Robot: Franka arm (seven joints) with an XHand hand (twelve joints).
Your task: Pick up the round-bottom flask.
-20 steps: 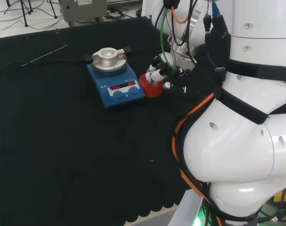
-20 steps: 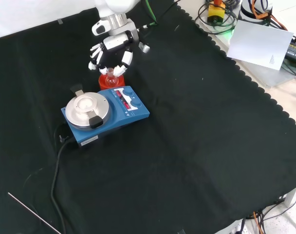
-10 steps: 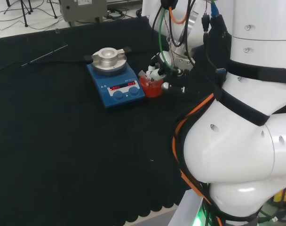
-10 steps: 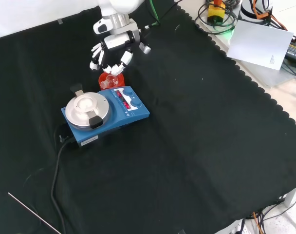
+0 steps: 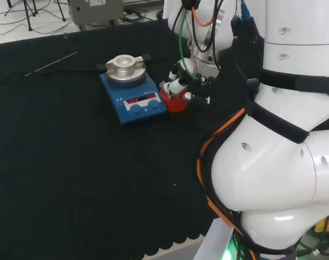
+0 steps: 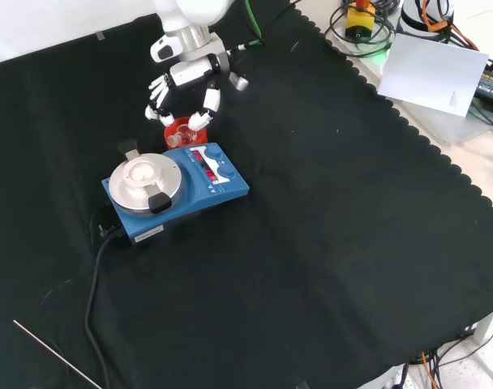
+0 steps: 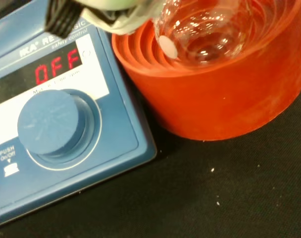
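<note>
A clear round-bottom flask sits with its bulb inside a red ribbed stand, its neck tilted towards the hotplate. In the front view the flask and the stand lie just beyond the blue hotplate. My hand hovers right over them, its fingers bent downwards and spread to either side of the neck, not closed on it. From behind, the hand hangs above the stand. A blurred white part of the hand lies close to the neck.
A blue hotplate stirrer with a round metal top stands against the stand, and its cable trails over the black cloth. A thin metal rod lies near the cloth's front corner. The arm's white links are at the right of the head view.
In the front view the hand has stayed nearly in place over the stand. The flask's neck, upright between the fingers a second ago, now leans towards the hotplate.
</note>
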